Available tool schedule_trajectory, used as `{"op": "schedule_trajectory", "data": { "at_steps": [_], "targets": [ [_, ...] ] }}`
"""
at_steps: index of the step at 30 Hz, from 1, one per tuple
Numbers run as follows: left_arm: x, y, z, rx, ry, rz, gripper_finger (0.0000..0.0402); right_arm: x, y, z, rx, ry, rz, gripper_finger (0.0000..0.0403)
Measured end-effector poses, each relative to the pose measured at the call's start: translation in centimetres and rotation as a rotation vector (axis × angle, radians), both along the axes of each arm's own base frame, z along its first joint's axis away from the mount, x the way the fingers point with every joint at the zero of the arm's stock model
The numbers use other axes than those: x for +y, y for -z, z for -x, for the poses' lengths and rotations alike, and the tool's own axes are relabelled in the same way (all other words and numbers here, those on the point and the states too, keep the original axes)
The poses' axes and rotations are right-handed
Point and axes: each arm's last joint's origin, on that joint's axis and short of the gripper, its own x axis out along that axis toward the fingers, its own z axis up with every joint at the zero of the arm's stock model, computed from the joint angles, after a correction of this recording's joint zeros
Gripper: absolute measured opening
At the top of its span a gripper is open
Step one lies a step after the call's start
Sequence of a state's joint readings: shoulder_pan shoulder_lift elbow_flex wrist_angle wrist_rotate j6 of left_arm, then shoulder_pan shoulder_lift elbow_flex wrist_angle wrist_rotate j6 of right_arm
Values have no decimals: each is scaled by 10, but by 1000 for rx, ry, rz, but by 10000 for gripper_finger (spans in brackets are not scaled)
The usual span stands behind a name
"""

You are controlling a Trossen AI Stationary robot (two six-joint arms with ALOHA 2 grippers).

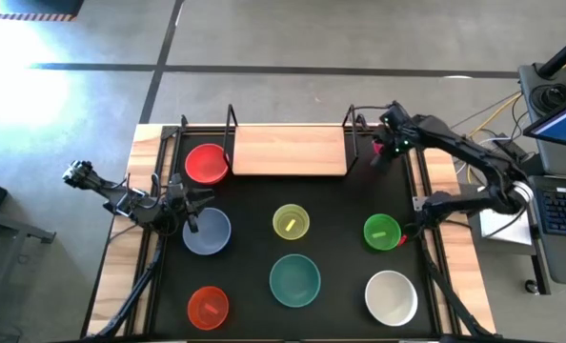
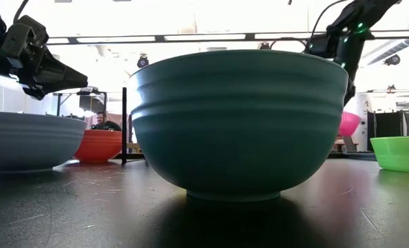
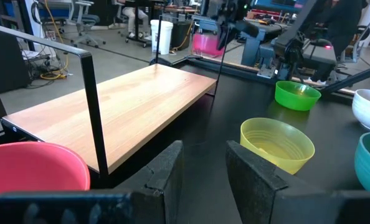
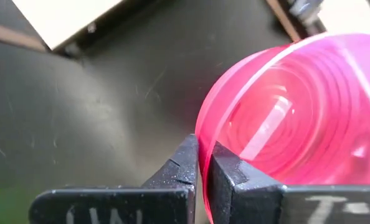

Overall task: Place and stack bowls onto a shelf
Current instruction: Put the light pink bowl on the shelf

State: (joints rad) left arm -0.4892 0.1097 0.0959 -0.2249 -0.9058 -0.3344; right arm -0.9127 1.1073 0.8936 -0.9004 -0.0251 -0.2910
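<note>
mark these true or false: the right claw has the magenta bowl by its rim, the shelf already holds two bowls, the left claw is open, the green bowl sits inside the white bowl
1. The right claw grips the magenta bowl by its rim. True.
2. The shelf holds two bowls. False: its board is bare.
3. The left claw is open. True: it holds nothing, above the blue-grey bowl.
4. The green bowl sits inside the white bowl. False: they stand apart on the black mat.

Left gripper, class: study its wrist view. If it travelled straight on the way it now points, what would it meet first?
Probably the yellow bowl, which lies just beyond the left gripper and slightly to one side of the gap between its open fingers. The shelf runs along the other side. Depth is unclear, so it might only skim the bowl's rim.
</note>
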Motion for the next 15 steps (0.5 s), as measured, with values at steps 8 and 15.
{"op": "schedule_trajectory", "data": {
  "at_steps": [8,15],
  "targets": [
    [0,0,0,0,0,0,104,9,-33,11,-86,191,275,8],
    [0,0,0,0,0,0,104,20,-63,3,-418,166,387,8]
  ]
}}
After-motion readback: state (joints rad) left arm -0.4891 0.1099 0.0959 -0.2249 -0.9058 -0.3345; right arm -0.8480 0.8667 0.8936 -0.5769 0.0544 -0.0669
